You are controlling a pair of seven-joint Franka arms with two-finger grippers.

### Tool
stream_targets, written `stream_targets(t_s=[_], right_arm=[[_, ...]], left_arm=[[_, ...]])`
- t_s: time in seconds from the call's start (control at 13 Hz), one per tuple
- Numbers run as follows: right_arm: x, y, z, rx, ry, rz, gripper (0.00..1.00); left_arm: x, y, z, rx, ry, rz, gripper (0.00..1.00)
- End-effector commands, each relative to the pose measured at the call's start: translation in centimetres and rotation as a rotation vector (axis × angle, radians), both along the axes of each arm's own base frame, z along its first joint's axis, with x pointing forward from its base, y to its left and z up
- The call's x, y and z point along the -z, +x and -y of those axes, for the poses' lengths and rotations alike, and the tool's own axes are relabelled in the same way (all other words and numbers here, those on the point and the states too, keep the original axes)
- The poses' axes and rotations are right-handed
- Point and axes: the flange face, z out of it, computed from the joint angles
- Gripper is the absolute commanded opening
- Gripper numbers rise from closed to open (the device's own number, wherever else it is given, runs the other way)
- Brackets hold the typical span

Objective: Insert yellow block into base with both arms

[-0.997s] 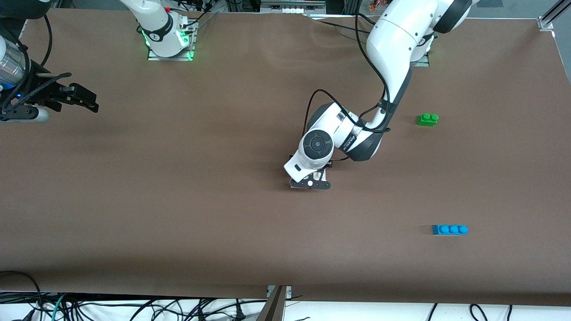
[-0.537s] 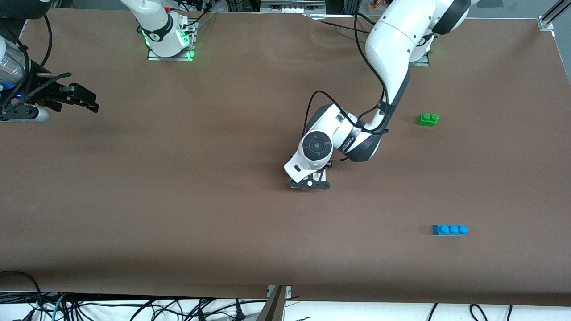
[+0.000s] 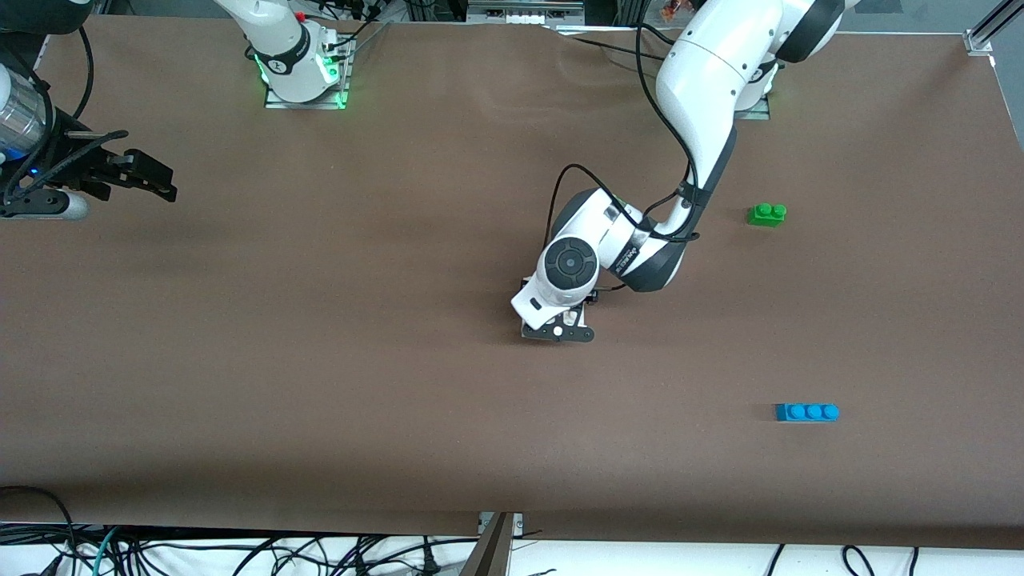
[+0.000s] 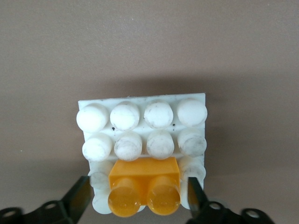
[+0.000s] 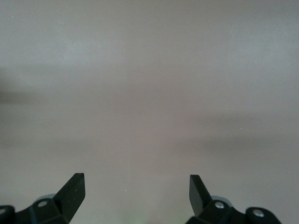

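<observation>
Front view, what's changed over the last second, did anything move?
Barely anything. The left gripper sits low at the table's middle, its wrist shifted only a hair. In its wrist view the open fingers straddle the base, with the yellow block seated on it. The right gripper, open, waits at its end. Green brick and blue brick stayed put.

Brown desk (image 3: 320, 384) filling nearly the whole frame. Green two-stud brick (image 3: 766, 214) at right of centre, upper half, lying flat on the desk. Blue three-stud brick (image 3: 806, 412) lower right, lengthwise across the frame, well apart from the green one. Tangled black cables (image 3: 240, 552) along the bottom edge, below the desk's front rim.
</observation>
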Motion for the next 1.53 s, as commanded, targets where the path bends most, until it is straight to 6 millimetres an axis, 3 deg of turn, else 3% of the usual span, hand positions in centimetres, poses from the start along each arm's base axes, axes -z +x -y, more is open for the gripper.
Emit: stream_targets(t_s=[0.0, 0.23, 0.38, 0.61, 0.77, 0.92, 1.07, 1.15, 1.38, 1.46], right_arm=[[-0.2, 0.0, 0.2, 0.012, -0.009, 0.001, 0.99], [-0.2, 0.0, 0.2, 0.012, -0.009, 0.001, 0.99], [-0.2, 0.0, 0.2, 0.012, -0.009, 0.001, 0.99], [-0.2, 0.1, 0.2, 0.012, -0.009, 0.002, 0.99], [-0.2, 0.1, 0.2, 0.012, -0.009, 0.002, 0.99], [-0.2, 0.0, 0.2, 0.012, -0.009, 0.001, 0.99], [-0.2, 0.0, 0.1, 0.012, -0.008, 0.001, 0.99], [-0.2, 0.0, 0.2, 0.012, -0.009, 0.001, 0.99], [-0.2, 0.0, 0.2, 0.012, -0.009, 0.001, 0.99], [-0.2, 0.0, 0.2, 0.012, -0.009, 0.001, 0.99]], left_arm=[[-1.5, 0.6, -0.1, -0.004, -0.009, 0.012, 1.00], [-8.6, 1.0, -1.4, -0.010, -0.006, 0.015, 1.00], [-15.3, 1.7, -4.6, -0.044, -0.008, 0.027, 1.00], [-23.7, 2.1, -12.7, -0.124, 0.035, -0.032, 1.00], [-27.4, 2.2, -18.5, -0.108, 0.037, -0.069, 1.00], [-30.2, 2.1, -23.9, -0.040, 0.017, -0.095, 1.00], [-31.4, 2.9, -30.4, -0.090, -0.008, -0.099, 1.00], [-31.8, 3.2, -32.6, -0.084, -0.022, -0.092, 1.00], [-32.1, 3.4, -36.8, -0.015, -0.023, -0.055, 1.00], [-32.4, 3.2, -37.1, -0.016, -0.024, -0.013, 1.00]])
